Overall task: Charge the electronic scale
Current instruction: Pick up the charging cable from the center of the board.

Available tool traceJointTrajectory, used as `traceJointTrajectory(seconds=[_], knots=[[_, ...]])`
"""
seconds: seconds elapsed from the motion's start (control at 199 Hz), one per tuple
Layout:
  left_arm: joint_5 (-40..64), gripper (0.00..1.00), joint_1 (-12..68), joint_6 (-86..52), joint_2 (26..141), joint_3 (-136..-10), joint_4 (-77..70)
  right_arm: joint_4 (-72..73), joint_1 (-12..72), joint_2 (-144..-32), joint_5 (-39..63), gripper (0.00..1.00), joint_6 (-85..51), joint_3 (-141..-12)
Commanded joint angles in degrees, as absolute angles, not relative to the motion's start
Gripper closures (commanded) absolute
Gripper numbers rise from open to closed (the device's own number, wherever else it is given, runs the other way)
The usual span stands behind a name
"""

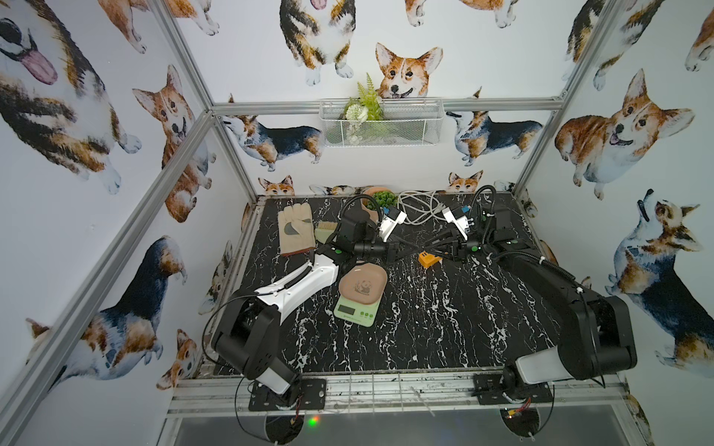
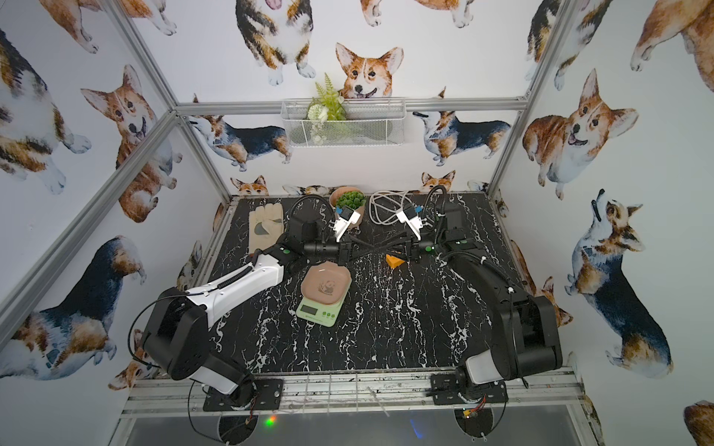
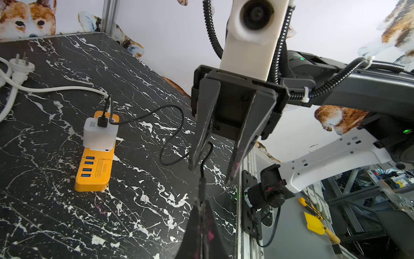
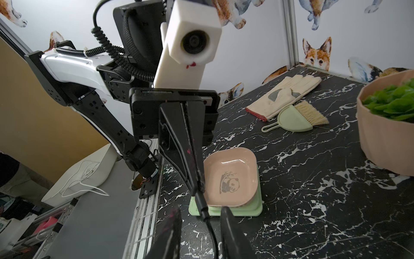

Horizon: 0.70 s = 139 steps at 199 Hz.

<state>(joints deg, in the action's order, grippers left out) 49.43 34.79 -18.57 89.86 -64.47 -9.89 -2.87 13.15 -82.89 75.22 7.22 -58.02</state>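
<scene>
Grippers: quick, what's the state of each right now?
Left gripper: closed, holding the black cable.
Right gripper: open, jaws astride that cable.

Nothing legible: prints on the orange power strip (image 3: 91,177), white charger (image 3: 99,134) and electronic scale (image 1: 353,311) are too blurred.

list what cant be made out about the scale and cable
- Charging port of the electronic scale: shown in no view; in the right wrist view the left gripper covers one edge.
- Connector tip of the black cable: buried between the left gripper's fingers.
- Scale display reading: too small in both top views.
- Orange power strip: partly hidden by the right gripper in both top views.
</scene>
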Motion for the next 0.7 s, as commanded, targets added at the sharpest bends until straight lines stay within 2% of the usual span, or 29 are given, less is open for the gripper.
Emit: traceJointTrajectory(seconds=[0.0, 0.693], knots=[[51.4, 0.97, 34.7, -18.1, 89.6, -65.2, -9.3, -3.3, 13.4, -82.9, 76.4, 0.69, 10.9, -58.1], [52.6, 0.97, 34.7, -20.8, 91.0, -65.8, -13.0, -3.8, 15.1, -83.8, 76.6, 0.88, 11.2, -58.5]])
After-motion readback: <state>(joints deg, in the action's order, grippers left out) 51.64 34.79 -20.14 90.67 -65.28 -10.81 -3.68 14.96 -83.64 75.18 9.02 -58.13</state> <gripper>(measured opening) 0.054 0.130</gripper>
